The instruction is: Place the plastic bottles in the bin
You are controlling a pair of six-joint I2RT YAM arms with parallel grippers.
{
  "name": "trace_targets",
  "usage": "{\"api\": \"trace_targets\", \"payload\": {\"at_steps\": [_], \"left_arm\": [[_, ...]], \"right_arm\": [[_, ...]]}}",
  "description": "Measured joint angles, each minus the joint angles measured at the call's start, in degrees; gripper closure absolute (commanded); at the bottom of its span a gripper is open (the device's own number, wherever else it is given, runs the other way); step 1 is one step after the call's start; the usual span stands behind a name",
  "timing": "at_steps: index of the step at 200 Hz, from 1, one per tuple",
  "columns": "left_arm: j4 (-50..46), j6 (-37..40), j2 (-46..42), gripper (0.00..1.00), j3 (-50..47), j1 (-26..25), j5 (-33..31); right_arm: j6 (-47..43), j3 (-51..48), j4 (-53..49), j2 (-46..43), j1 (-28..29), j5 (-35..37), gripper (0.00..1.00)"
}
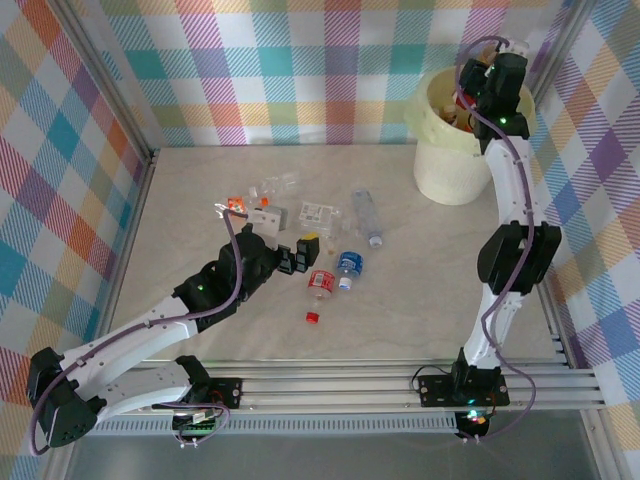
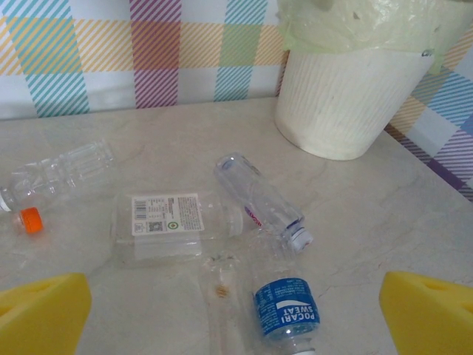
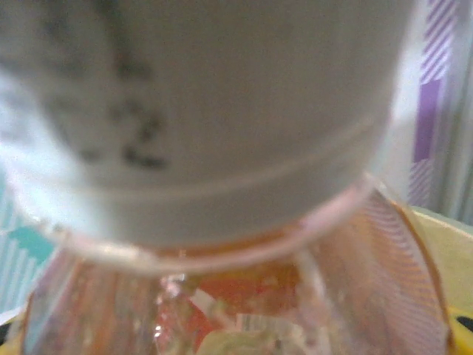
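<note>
The large round pale cream-yellow plastic bin (image 1: 450,175), lined with a yellowish bag, is standing at the far right corner of the pale marbled table (image 1: 400,325). The right gripper (image 1: 472,85) is hanging over its mouth. In the right wrist view a blurred clear bottle with a grey-white cap (image 3: 207,111) is sitting right against the lens, its long axis running up and down the picture, but I cannot tell whether the jaws are gripping it. The left gripper (image 2: 233,296) is hovering high over the loose bottles at mid-table, its yellow pads (image 2: 41,314) standing wide apart with nothing between them. Just ahead of it a small clear bottle with a blue Pocari Sweat label (image 2: 288,314) is lying with its neck pointing back toward the arm bases. Beyond that, a slim clear bottle with a white cap (image 2: 259,200) is lying aslant, its cap pointing near-right and its base pointing away toward the back wall. Just beside it on the left, a flat clear bottle with a white printed label (image 2: 166,222) is lying crosswise, its long axis running left to right and its neck toward the slim one. Further left a crumpled clear unlabelled bottle (image 2: 63,170) is slanting from far-right to near-left, an orange cap (image 2: 29,220) lying just beside its near end. In the top view a clear bottle with a red label (image 1: 320,283) is lying near-left of the Pocari bottle, its red cap (image 1: 312,318) pointing at the near edge.
</note>
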Motion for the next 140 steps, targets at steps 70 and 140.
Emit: {"api": "trace_targets", "payload": {"at_steps": [70,140], "left_arm": [[0.0,-1.3,4.3,0.00,0.1,0.4,0.1],[-0.3,-2.4,5.2,0.00,0.6,0.7,0.1]], "right_arm": [[-9.7,3.0,-1.2,5.5,0.0,9.7,0.39],[-20.9,14.8,-4.0,14.3,-0.1,16.9,0.29]]}}
